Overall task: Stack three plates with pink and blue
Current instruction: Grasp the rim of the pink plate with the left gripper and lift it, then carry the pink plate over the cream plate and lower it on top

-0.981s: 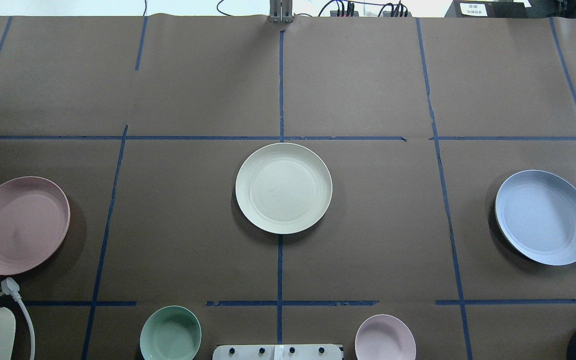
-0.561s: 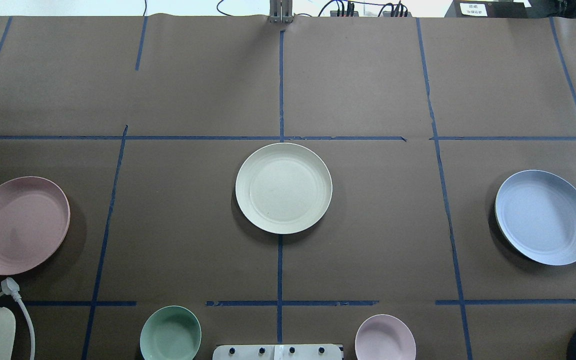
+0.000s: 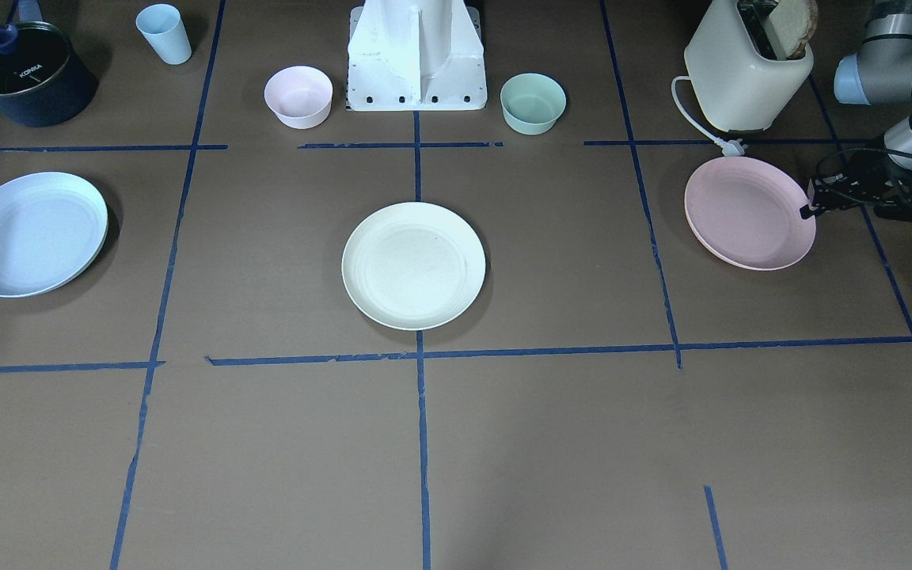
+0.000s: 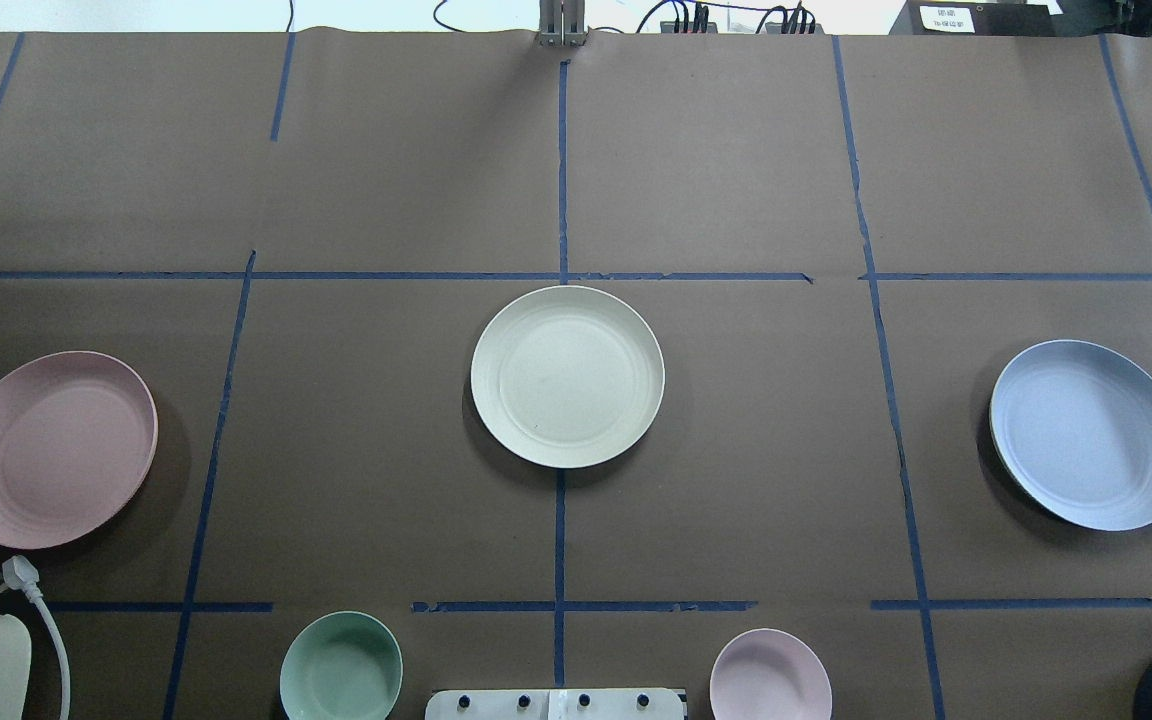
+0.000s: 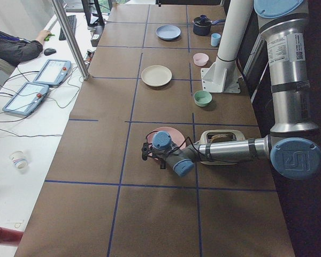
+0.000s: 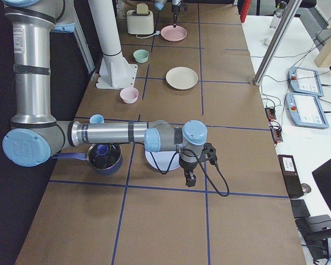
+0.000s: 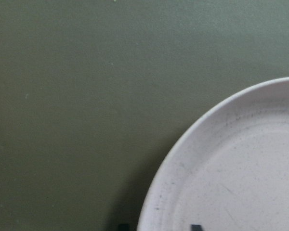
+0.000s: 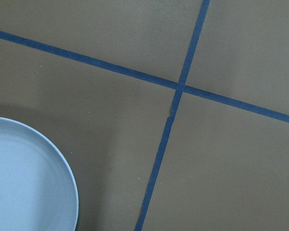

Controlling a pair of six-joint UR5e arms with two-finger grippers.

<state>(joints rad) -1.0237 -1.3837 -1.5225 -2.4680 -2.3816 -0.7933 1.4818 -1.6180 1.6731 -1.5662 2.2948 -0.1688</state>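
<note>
The pale pink round matte plate (image 4: 54,450) has been shifted toward the centre, its outer rim seemingly clamped by the left gripper (image 3: 806,210), whose fingertips are cut off in the wrist view. Centring over the cream-white round matte plate (image 4: 567,376) is called for next. The light blue round matte plate (image 4: 1089,434) lies untouched; the right gripper (image 6: 190,178) cannot be told as apart or together.

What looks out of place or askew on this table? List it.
Nothing is spilled or broken. The plug of the toaster lies loose on the table just by the pink plate, at whose rim the left gripper sits. The blue tape lines have gaps and kinks.
</note>
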